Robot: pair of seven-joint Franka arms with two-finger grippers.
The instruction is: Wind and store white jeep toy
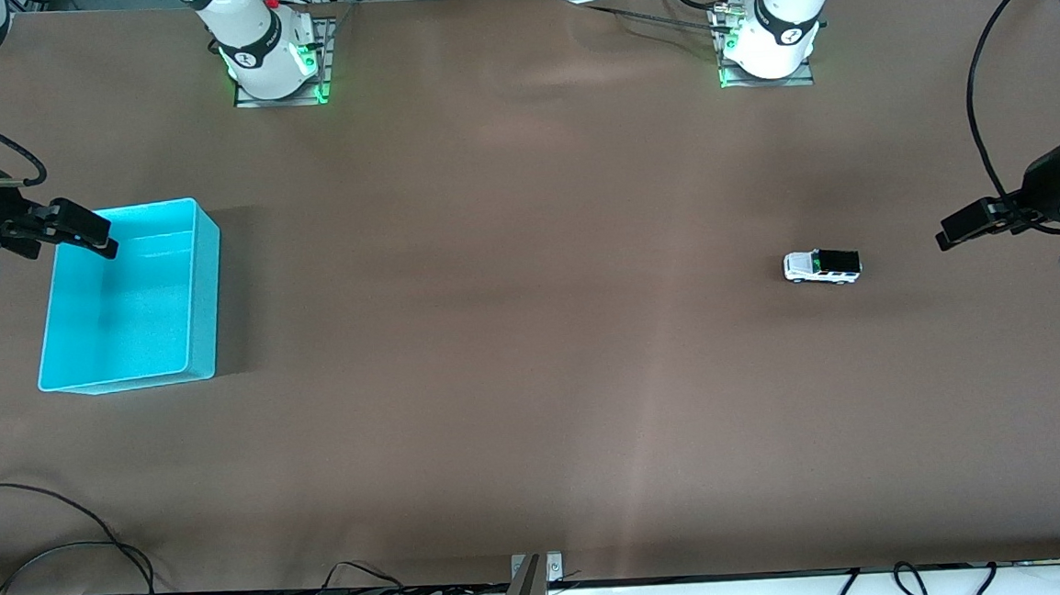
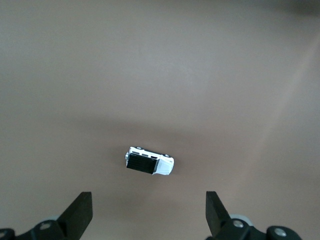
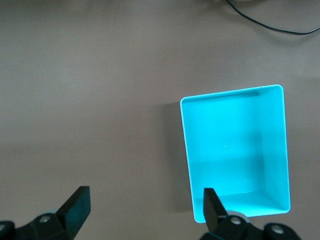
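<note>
Nothing is begun: the small boxy white jeep toy is sitting untouched, well apart from the cyan plastic bin, while the left gripper and right gripper are hovering spread and empty.

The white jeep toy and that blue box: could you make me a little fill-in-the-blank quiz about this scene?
1. The white jeep toy stands on the brown ____.
2. The cyan bin holds ____.
3. The left gripper has its fingers ____.
4. The right gripper hangs over a corner of the ____.

Missing words: table; nothing; open; bin.
</note>
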